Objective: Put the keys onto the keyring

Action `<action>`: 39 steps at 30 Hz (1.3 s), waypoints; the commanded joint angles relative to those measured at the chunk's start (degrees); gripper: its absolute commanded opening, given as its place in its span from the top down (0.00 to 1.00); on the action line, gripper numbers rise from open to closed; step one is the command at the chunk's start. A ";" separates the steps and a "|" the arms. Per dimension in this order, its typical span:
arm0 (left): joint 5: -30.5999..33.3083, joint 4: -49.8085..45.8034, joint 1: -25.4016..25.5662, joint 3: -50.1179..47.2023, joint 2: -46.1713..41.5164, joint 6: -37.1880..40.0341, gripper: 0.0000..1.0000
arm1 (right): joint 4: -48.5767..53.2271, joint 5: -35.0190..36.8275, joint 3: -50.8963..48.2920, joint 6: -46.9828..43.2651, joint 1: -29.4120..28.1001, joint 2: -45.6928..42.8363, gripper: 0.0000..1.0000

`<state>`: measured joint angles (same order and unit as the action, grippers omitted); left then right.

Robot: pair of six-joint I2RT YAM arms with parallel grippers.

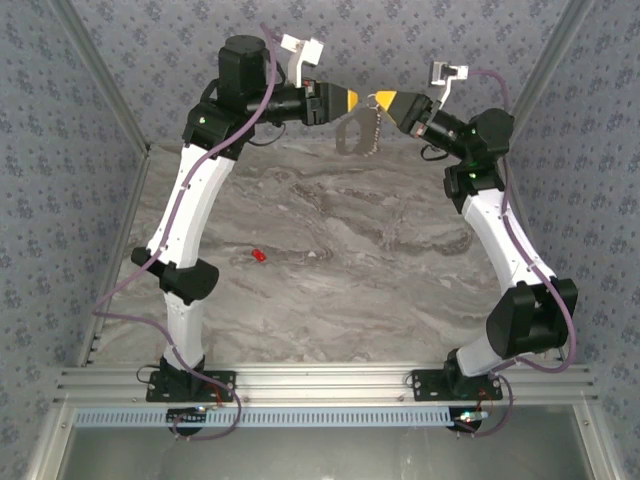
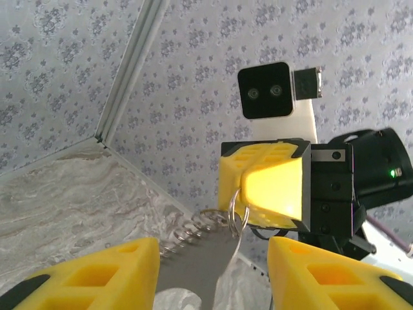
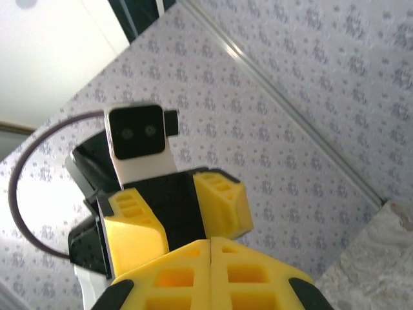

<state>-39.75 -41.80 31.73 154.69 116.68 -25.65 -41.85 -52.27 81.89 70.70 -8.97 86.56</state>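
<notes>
High above the back of the table, my right gripper is shut on the small wire ring of the grey metal keyring. In the left wrist view that ring is pinched at the right gripper's tip. A coiled spring and a flat grey blade dangle from it. My left gripper faces it, open, with the blade hanging between its fingers, apart from both. The keys, one tiny red piece, lie on the marble table left of centre. In the right wrist view the right gripper's fingers are pressed together.
Patterned walls close the workspace at the back and on both sides, and the grippers hang close to the back wall. The marble tabletop lies well beneath them. An aluminium rail runs along the near edge by the arm bases.
</notes>
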 commanded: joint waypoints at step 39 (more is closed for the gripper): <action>16.91 13.34 5.29 -1.24 -7.00 -6.17 0.59 | -9.43 20.82 8.71 5.22 -6.62 1.72 1.00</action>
<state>-21.45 -30.61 37.39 153.51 109.62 -31.16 -47.48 -32.53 88.18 74.37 -14.98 87.42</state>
